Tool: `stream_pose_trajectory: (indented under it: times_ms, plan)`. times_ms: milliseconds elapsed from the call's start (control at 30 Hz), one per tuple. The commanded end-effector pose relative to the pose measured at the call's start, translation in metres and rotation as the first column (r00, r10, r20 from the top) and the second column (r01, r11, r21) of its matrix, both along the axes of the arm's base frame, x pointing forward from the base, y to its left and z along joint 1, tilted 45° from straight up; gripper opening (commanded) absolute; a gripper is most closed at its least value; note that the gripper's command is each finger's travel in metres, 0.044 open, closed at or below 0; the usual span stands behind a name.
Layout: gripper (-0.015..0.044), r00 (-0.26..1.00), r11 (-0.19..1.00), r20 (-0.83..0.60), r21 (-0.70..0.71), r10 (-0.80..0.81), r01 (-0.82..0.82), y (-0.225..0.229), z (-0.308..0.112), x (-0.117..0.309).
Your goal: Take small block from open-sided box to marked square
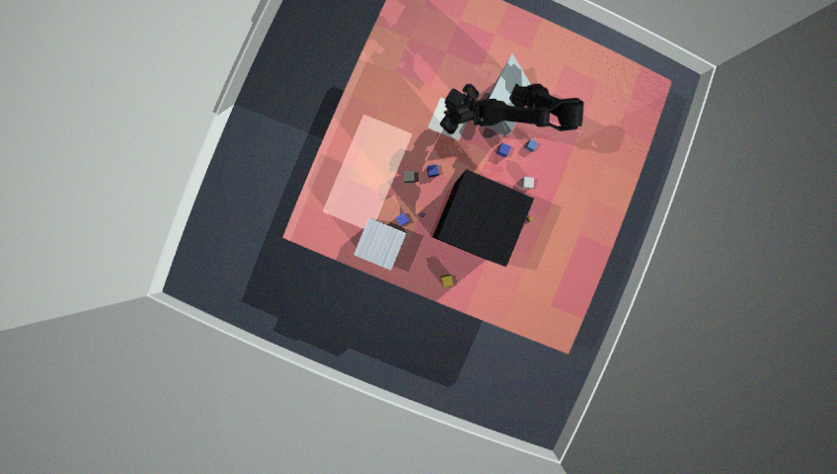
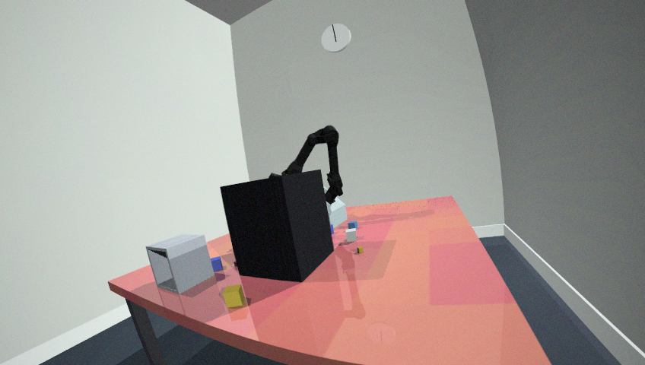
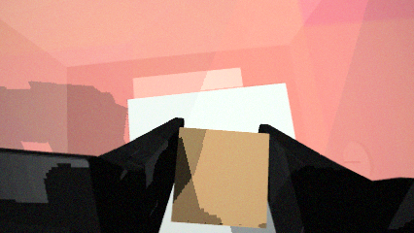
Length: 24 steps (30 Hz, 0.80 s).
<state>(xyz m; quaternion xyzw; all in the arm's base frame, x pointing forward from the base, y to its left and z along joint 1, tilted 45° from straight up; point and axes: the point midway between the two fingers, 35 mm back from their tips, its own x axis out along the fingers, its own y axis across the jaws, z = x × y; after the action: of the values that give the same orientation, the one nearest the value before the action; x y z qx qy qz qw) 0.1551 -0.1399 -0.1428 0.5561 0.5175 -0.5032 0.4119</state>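
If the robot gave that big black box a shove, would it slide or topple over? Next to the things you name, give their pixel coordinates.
The black box (image 1: 484, 217) (image 2: 271, 226) would probably slide if pushed low, since it sits flat on a broad base. Pushed near the top it might tip, as it stands rather tall. Its straight, flat sides suggest it is stiff; its weight I can't tell.

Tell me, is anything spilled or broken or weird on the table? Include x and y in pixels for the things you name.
Nothing looks spilled or broken. The gripper (image 1: 451, 117) (image 3: 221, 130) holds a tan block (image 3: 228, 180) squarely between its fingers, and the yellow cube (image 1: 447, 280) (image 2: 233, 296) sits flat.
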Motion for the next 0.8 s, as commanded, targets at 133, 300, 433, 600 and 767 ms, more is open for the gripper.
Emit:
stream_pose_trajectory:
  times_ms: [133, 300, 433, 600, 767]
  plan:
    - [0.0159, 1.0, 1.0, -0.002, 0.006, -0.004, 0.004, 0.011, -0.012, 0.001]
    - [0.0159, 1.0, 1.0, -0.001, 0.007, -0.004, 0.004, 0.017, -0.018, 0.002]
    - [0.0159, 1.0, 1.0, -0.001, 0.007, -0.004, 0.004, 0.022, -0.023, 0.002]
    - [0.0159, 1.0, 1.0, -0.001, 0.008, -0.004, 0.004, 0.028, -0.028, 0.002]
    - [0.0159, 1.0, 1.0, -0.001, 0.009, -0.004, 0.004, 0.034, -0.034, 0.002]
